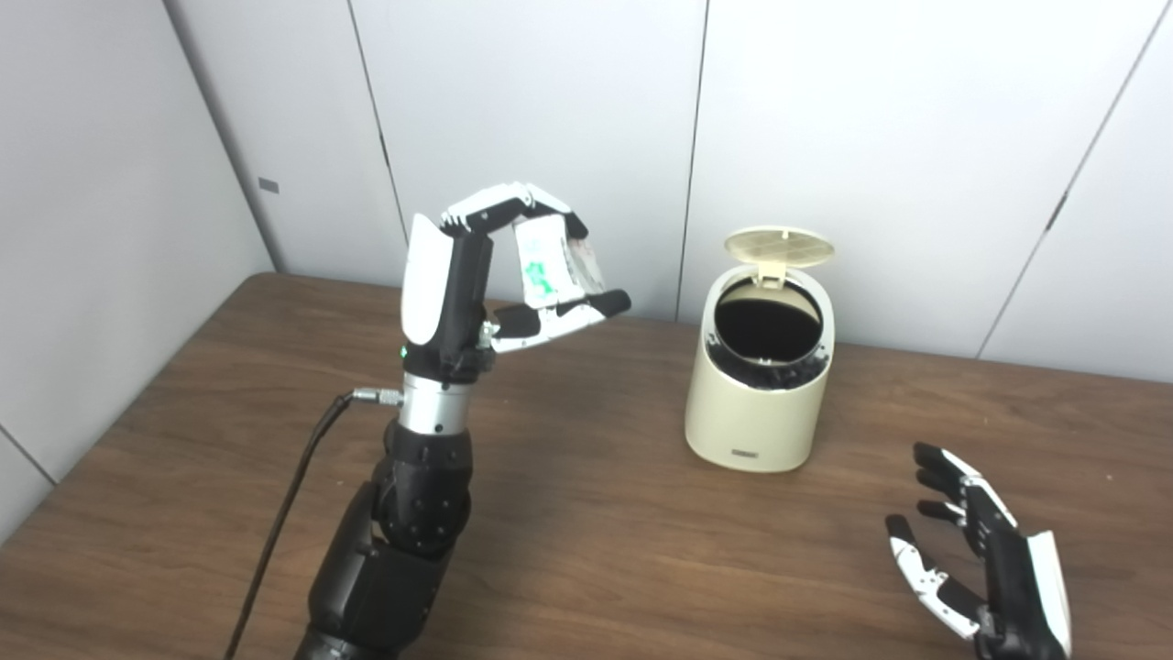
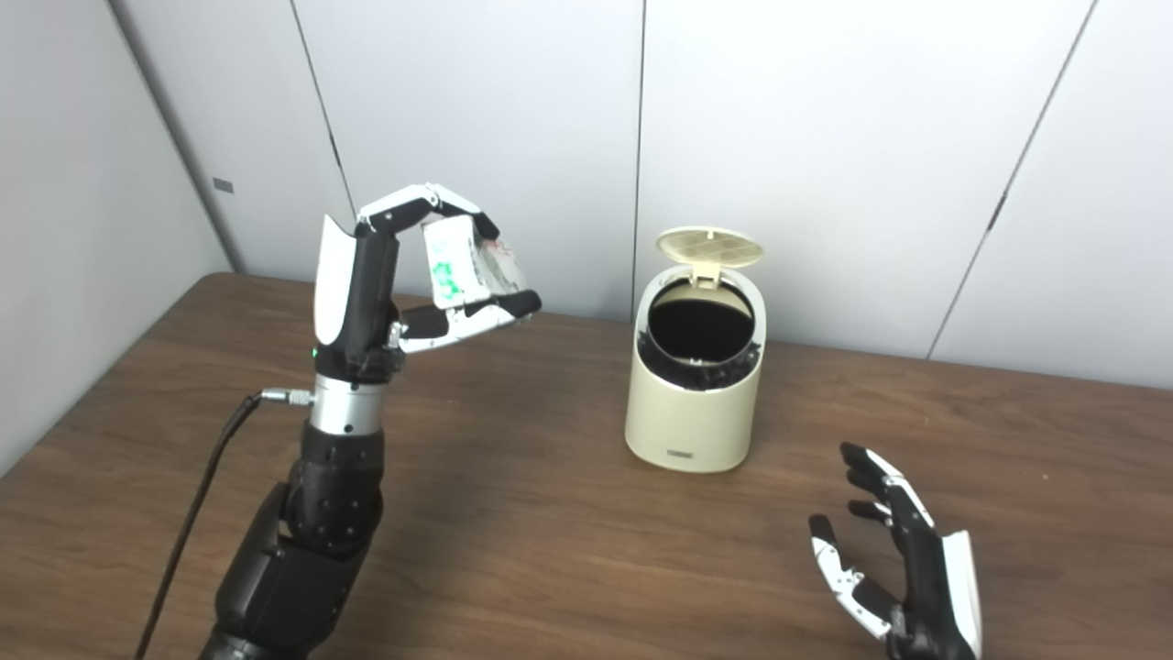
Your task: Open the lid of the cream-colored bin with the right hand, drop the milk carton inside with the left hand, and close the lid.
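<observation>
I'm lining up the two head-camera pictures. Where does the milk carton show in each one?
Left eye view: the milk carton is upper left of centre, held in the raised left hand.
Right eye view: the milk carton sits further left, in the same hand.
Shared landmark: the cream-colored bin, lid up, to the carton's right in both.

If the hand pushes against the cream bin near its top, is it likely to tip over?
Probably it could tip: the cream bin is taller than wide, standing free on the table. It looks like light plastic. Its open lid stands upright at the back, adding a little rear weight.
</observation>
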### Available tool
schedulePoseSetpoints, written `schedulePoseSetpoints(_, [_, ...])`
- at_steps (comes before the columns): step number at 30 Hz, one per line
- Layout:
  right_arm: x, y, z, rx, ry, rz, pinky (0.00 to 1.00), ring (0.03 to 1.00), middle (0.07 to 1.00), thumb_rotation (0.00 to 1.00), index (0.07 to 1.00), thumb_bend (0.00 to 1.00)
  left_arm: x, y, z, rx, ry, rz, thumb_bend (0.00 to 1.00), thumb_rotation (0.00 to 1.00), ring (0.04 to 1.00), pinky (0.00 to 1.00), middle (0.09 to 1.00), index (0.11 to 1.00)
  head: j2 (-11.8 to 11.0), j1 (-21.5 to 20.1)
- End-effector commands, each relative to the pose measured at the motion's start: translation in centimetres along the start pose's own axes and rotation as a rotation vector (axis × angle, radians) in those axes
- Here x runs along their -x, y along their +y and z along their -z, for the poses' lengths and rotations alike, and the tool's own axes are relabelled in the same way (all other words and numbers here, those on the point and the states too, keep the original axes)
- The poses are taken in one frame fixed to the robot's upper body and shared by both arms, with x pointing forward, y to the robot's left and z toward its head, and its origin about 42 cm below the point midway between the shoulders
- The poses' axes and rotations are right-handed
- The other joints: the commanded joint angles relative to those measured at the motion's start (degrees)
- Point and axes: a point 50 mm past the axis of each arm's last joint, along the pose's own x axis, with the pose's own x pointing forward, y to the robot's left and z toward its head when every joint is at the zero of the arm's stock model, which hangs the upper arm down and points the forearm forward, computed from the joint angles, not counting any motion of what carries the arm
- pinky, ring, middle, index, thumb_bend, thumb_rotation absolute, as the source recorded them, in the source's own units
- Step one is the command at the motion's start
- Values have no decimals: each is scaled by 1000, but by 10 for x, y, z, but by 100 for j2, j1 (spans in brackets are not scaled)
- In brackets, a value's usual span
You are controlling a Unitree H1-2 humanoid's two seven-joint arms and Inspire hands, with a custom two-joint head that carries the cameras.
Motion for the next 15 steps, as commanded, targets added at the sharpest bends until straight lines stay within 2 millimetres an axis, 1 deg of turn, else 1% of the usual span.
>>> schedulePoseSetpoints(1, [-6,1,-4,18,-28,15,704,807,821,249,813,69,-24,-1,-11,27,-106,-35,502,0,508,566,482,449,-1,-40])
schedulePoseSetpoints(2, [-5,2,-4,20,-27,16,707,807,821,305,815,78,-24,-5,-11,34,-107,-30,502,0,509,565,482,450,-14,-113])
schedulePoseSetpoints(3, [-5,3,-4,21,-27,16,705,804,821,399,816,93,-23,-7,-12,38,-108,-26,503,0,508,560,481,453,-14,-113])
schedulePoseSetpoints(6, [-4,7,-5,14,-12,11,720,817,832,532,828,114,-20,-21,-16,81,-102,-9,503,0,498,556,480,462,-9,-279])
schedulePoseSetpoints(9, [-4,10,-4,12,3,14,724,824,840,555,833,115,-19,-34,-20,103,-105,1,503,0,497,554,482,456,-14,-374])
schedulePoseSetpoints(12, [-5,13,-1,17,-2,13,735,831,844,547,838,111,-20,-46,-24,124,-108,11,503,0,503,527,482,449,-58,-453])
schedulePoseSetpoints(14, [-5,16,0,24,-7,11,731,828,843,523,835,115,-20,-51,-24,126,-113,22,503,0,499,507,483,449,-86,-518])
schedulePoseSetpoints(15, [-5,17,0,27,-9,10,730,828,843,558,833,123,-19,-54,-23,125,-115,31,504,0,497,506,482,452,-105,-559])
